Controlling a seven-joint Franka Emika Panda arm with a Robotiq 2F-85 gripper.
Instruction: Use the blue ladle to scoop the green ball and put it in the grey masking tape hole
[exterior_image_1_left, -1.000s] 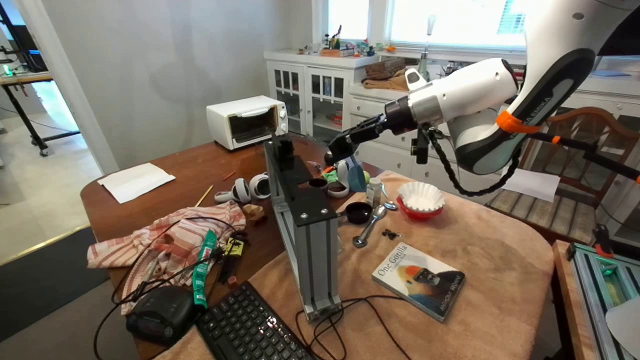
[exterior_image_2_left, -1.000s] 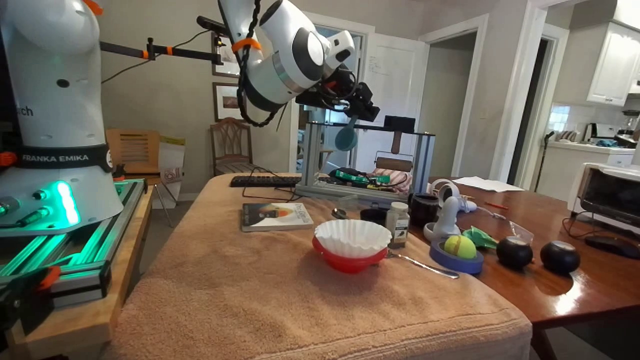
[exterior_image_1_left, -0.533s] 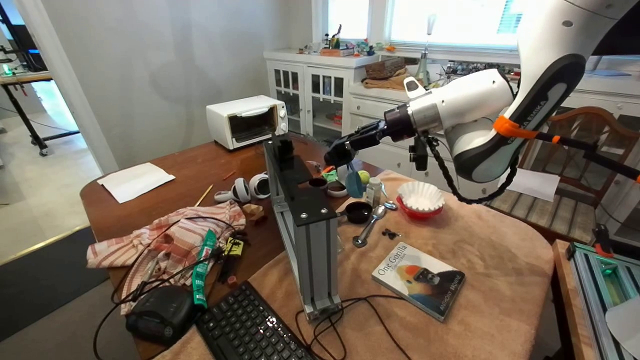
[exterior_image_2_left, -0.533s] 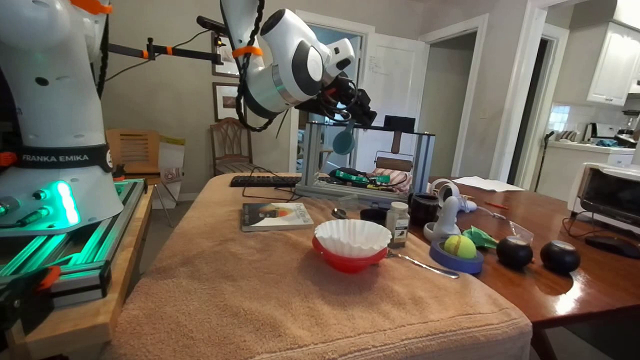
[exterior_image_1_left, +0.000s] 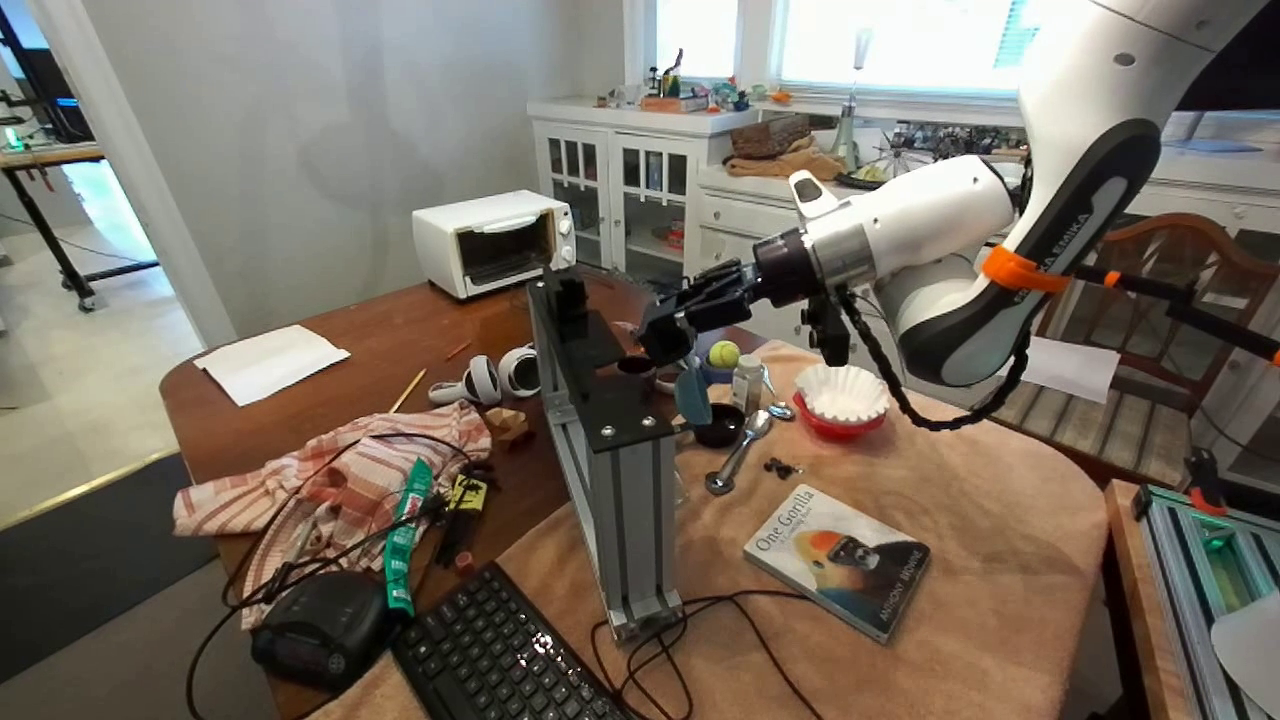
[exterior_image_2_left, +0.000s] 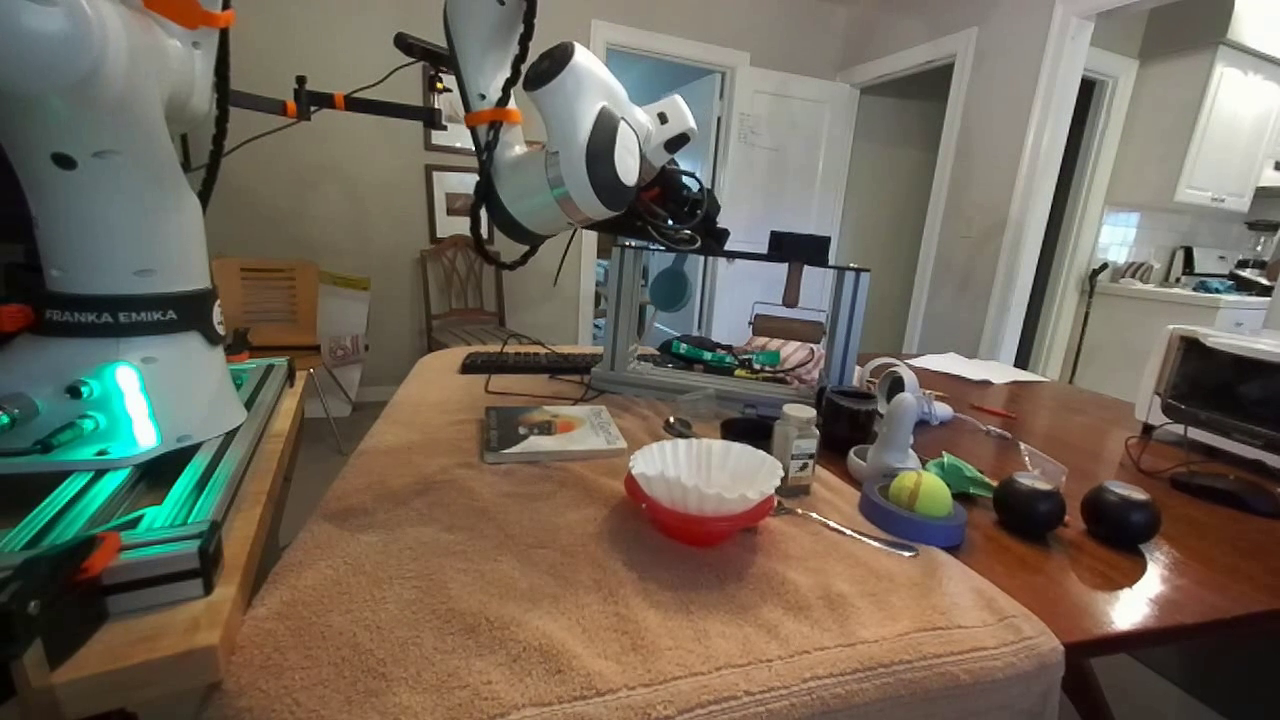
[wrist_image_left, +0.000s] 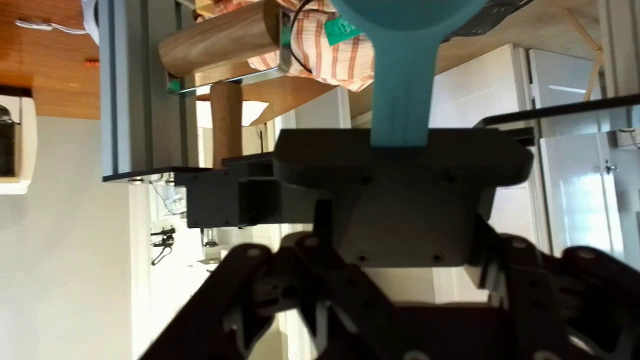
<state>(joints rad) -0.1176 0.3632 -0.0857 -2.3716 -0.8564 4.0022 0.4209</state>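
The black gripper (wrist_image_left: 404, 232) has its fingers clamped on a flat black plastic tool block (wrist_image_left: 400, 160) at the centre of the wrist view, the teal-blue plastic ladle (wrist_image_left: 405, 75) running from it out of the top edge; the yellow-green ball (exterior_image_2_left: 920, 494) sits in the ring of blue-purple masking tape (exterior_image_2_left: 915, 532), right of centre in an exterior view, so the placing looks done; the step in hand is probably hanging the ladle on the aluminium rack (exterior_image_1_left: 640, 530); to do it well, copy the brown wooden roller (wrist_image_left: 220, 37) hung at the upper left of the wrist view; level the block with the black top plate (exterior_image_1_left: 625, 408), mind the ladle's cup against the rack, and go in slowly and straight; whether block and plate touch I cannot tell, so part the fingers only once the plate bears the block.
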